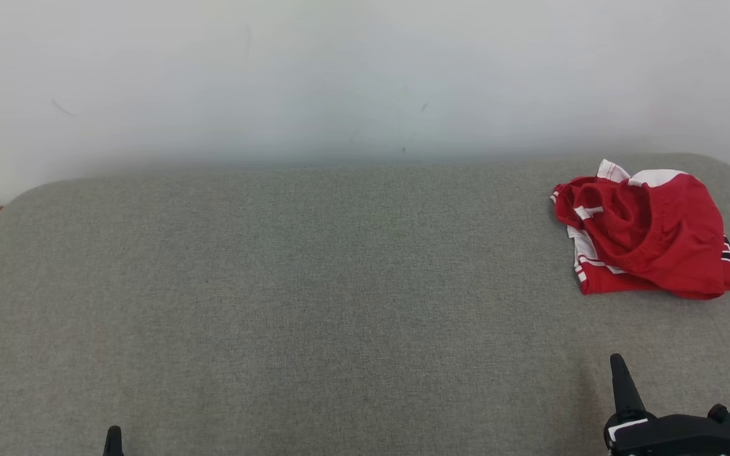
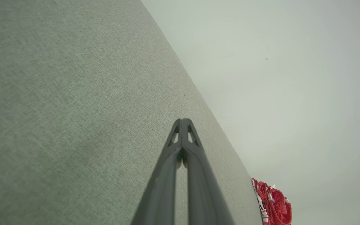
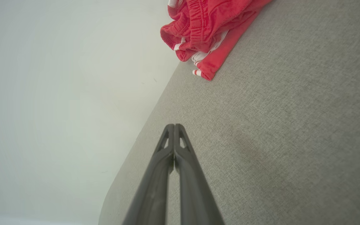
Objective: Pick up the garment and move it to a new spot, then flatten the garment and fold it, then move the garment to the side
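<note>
Fingers together, empty: left gripper (image 1: 113, 434) lower left, right gripper (image 1: 616, 361) lower right. The garment (image 1: 650, 240) sits bunched upper right near the cushion (image 1: 339, 285) edge; you risk pinching one layer only.

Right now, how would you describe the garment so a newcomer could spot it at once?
Start at the wide grey cushion below the pale wall. Near its far right corner, ahead of the right gripper, lies the garment, a crumpled heap. It is the one red thing there, with white trim.
</note>
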Motion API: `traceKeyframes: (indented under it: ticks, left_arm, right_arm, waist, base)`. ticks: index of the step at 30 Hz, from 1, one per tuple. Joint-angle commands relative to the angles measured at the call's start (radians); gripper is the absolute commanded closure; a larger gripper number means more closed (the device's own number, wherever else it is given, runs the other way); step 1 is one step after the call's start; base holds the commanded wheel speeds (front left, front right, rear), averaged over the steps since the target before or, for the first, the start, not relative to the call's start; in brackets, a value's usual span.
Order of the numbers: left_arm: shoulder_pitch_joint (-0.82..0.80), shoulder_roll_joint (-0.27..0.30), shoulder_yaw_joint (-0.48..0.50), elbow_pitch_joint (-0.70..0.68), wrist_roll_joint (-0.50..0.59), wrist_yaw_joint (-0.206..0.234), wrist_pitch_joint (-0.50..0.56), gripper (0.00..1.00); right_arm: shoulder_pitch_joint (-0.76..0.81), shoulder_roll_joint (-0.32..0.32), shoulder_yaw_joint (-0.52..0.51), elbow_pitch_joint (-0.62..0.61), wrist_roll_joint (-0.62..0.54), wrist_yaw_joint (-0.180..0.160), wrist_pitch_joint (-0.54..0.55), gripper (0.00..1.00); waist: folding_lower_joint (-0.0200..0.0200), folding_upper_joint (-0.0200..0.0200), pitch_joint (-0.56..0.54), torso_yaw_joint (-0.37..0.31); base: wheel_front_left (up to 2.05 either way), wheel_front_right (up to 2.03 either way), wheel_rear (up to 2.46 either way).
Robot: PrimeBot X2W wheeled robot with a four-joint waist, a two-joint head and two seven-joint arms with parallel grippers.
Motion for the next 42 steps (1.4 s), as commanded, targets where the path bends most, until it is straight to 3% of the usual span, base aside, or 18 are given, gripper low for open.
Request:
traceKeyframes:
  ticks: [1,42]
  left_arm:
    - [-0.015,0.007,0.005,-0.005,-0.036,-0.005,0.007,1.0]
    - [-0.022,0.01,0.02,0.01,-0.437,-0.016,0.093,1.0]
  right_arm:
    - [-0.021,-0.001,-0.007,-0.007,0.04,0.0,0.008,1.0]
    - [-0.044,0.014,-0.079,0.019,0.43,0.0,0.125,1.0]
  waist:
    - [0.0,0.0,0.0,-0.001]
    - [0.0,0.0,0.008,-0.022]
  base:
    - [0.0,0.0,0.0]
    - [0.0,0.0,0.0]
